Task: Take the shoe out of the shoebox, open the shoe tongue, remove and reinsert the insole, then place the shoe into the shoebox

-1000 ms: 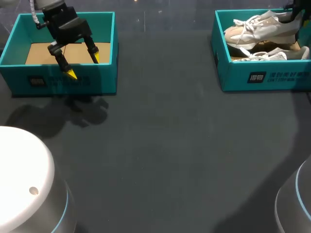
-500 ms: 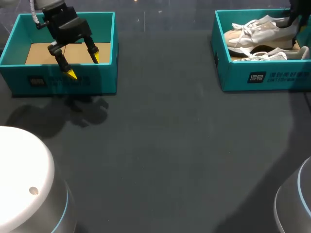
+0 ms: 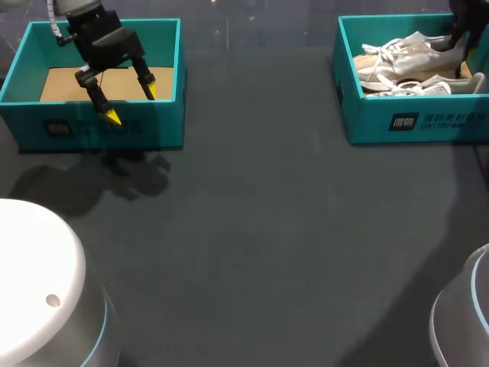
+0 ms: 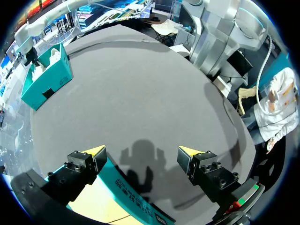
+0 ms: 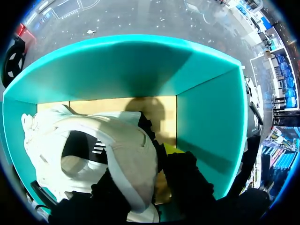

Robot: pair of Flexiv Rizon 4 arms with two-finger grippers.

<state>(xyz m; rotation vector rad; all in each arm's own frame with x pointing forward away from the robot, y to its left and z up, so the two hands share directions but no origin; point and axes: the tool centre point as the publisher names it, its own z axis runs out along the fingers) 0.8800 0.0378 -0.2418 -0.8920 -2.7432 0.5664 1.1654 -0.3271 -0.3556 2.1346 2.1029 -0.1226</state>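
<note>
A white and beige shoe (image 3: 405,53) lies tilted in the teal shoebox (image 3: 412,122) at the far right, above a second shoe (image 3: 424,88). My right gripper (image 3: 461,34) is at the box's right end, shut on the shoe's heel. In the right wrist view the heel collar of the shoe (image 5: 126,154) sits between the fingers of the gripper (image 5: 145,173), over the box's cardboard floor and teal wall (image 5: 206,122). My left gripper (image 3: 132,103) hangs open over a second teal box (image 3: 99,130) at the far left, holding nothing. In the left wrist view this gripper (image 4: 140,152) stands above that box's front wall (image 4: 131,197).
The left box holds only a cardboard floor. Dark table surface (image 3: 252,229) stretches between the two boxes. In the left wrist view the right shoebox (image 4: 47,79) shows far across the table.
The right gripper has lowered the shoe deeper into the right shoebox. The left arm has not moved.
</note>
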